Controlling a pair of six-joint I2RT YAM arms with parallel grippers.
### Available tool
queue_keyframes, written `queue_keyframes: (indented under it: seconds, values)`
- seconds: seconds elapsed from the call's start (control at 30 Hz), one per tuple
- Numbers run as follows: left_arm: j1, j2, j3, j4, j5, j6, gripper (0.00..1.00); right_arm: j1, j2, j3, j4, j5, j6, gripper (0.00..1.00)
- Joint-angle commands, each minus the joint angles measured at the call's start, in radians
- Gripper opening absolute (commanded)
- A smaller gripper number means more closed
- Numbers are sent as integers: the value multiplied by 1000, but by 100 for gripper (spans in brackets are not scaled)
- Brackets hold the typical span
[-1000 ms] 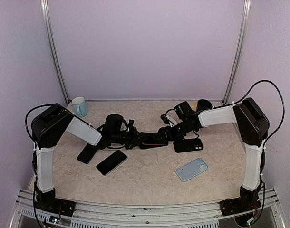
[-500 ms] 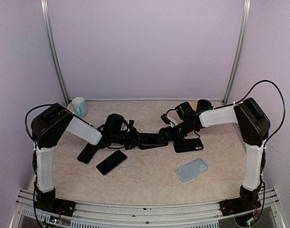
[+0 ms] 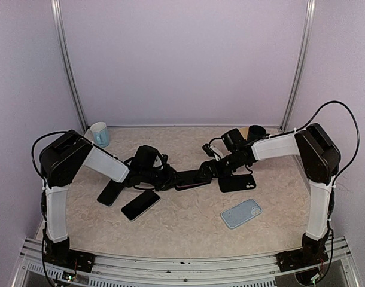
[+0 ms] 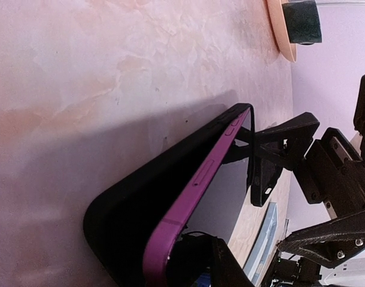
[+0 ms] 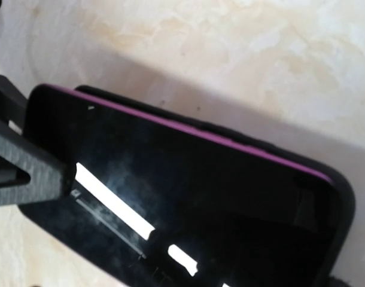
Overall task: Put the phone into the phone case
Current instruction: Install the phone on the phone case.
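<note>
Beige marbled counter (image 3: 188,239) between lavender walls: at its middle my two arms meet over the purple-edged phone (image 4: 197,179), which lies in the black phone case (image 4: 134,203) with its purple side showing above the case wall. My right tool (image 3: 207,171) stands spread wide, one finger (image 5: 27,170) lying across the dark screen. My left tool (image 3: 166,177) is at the phone's other end; whether it clamps, I cannot tell. A light-blue case (image 3: 241,213) and a blue mug (image 3: 99,134) sit well apart.

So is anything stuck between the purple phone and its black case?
Nothing I can see. The purple phone already sits partly inside the black case, with one long edge showing above the case's wall.
</note>
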Motion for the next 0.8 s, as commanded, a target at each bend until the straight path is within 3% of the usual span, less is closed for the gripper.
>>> queue_keyframes:
  seconds: [0.0, 0.77]
  values:
    - [-8, 17, -21, -201, -84, 55, 26, 13, -40, -16, -2, -85, -6, 100]
    - [0, -36, -16, -265, -137, 93, 42, 11, -48, -26, 7, -85, -1, 100]
